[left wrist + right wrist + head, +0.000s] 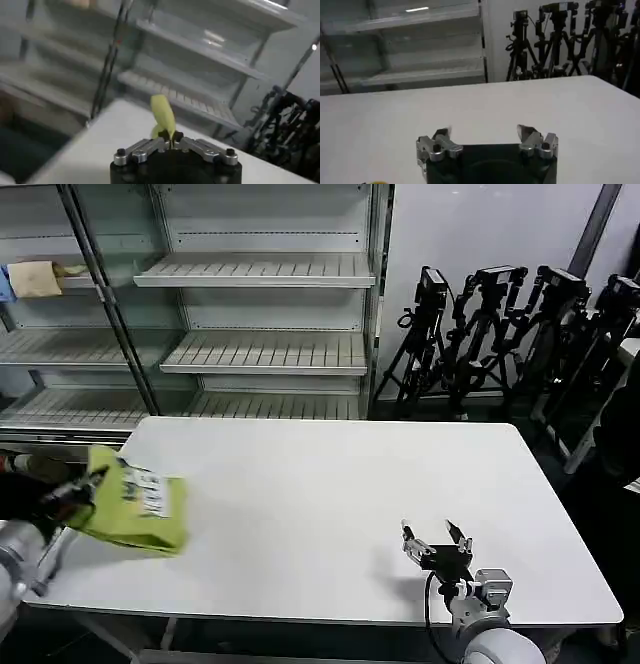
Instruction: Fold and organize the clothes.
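t-shirt [135, 509], lime yellow-green and already folded into a compact bundle with its white print facing up, hangs in the air over the near left corner of the white worktop [330, 504], lifted by the left tool [78, 494], which pinches its left edge. in the left wrist view that tool [172, 142] has its jaws closed tight on a thin flap of the green fabric [164, 116], which stands up above them, so the hold looks like a carrying pinch rather than a fold in progress. the bundle hangs close to the left edge of the worktop and not far from the near one, so there is little margin on those sides; a slip there could drop it off the worktop. the right tool [436, 541] rests low at the near right, jaws spread wide and holding nothing [487, 142], well apart from the shirt. between the two lies broad bare worktop, giving plenty of room toward the centre and far side. shelves [255, 334] stand behind
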